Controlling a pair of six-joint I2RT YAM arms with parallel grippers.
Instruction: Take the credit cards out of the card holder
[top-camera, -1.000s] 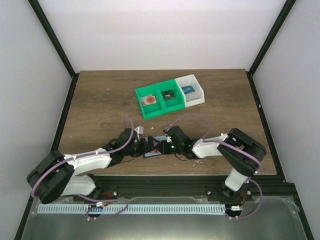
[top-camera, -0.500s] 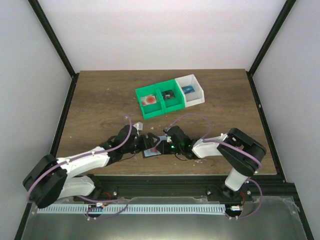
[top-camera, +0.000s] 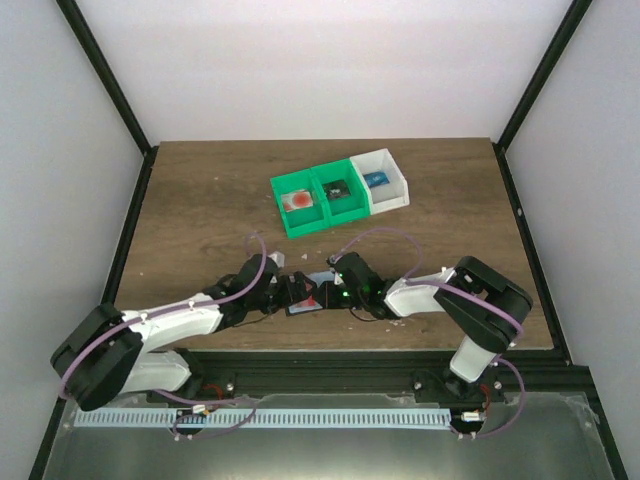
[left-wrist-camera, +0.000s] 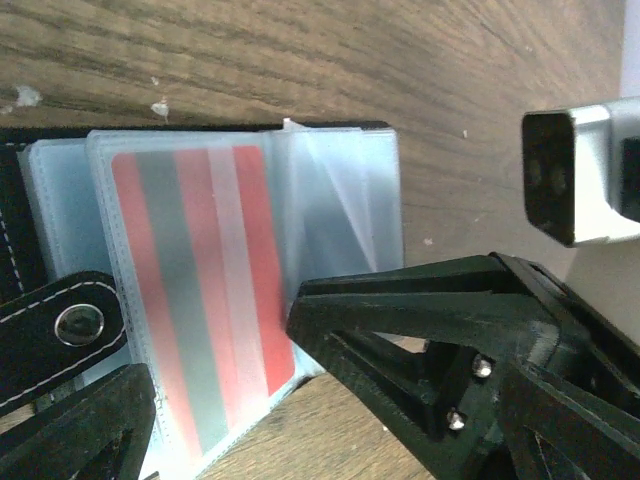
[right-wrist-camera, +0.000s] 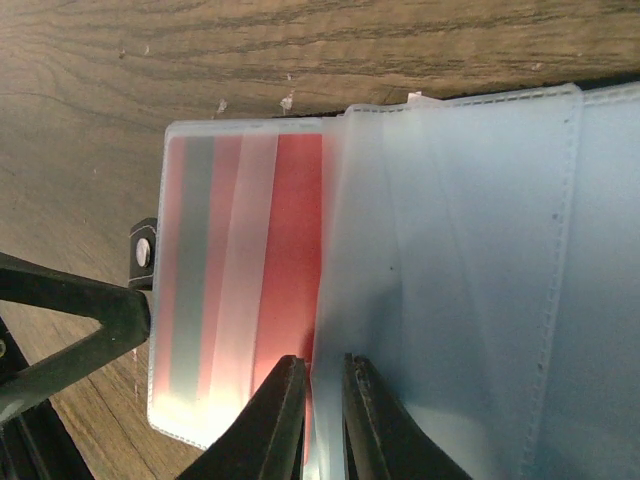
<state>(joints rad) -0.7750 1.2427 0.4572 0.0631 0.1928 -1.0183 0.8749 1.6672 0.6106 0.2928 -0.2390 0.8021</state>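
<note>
The card holder (top-camera: 311, 294) lies open near the table's front edge, between both grippers. In the left wrist view its clear sleeves (left-wrist-camera: 330, 190) fan out and a red-striped credit card (left-wrist-camera: 200, 280) sits inside one. A black snap strap (left-wrist-camera: 70, 325) crosses the holder's left side. My left gripper (left-wrist-camera: 195, 375) is open, with one finger (left-wrist-camera: 400, 325) at the sleeve's left edge. My right gripper (right-wrist-camera: 325, 415) is pinched on the edge of a clear sleeve (right-wrist-camera: 450, 260), right beside the red card (right-wrist-camera: 285, 270). Other cards cannot be made out.
A row of bins stands at the table's back centre. Two are green (top-camera: 310, 205) and one is white (top-camera: 388, 182), each with a small item inside. The left gripper's finger (right-wrist-camera: 70, 310) shows at the left of the right wrist view. Small crumbs (left-wrist-camera: 160, 105) lie on the wood.
The left arm swung a little outward and came back, and the holder shifted slightly with it. The right gripper has stayed pinched on the sleeve.
</note>
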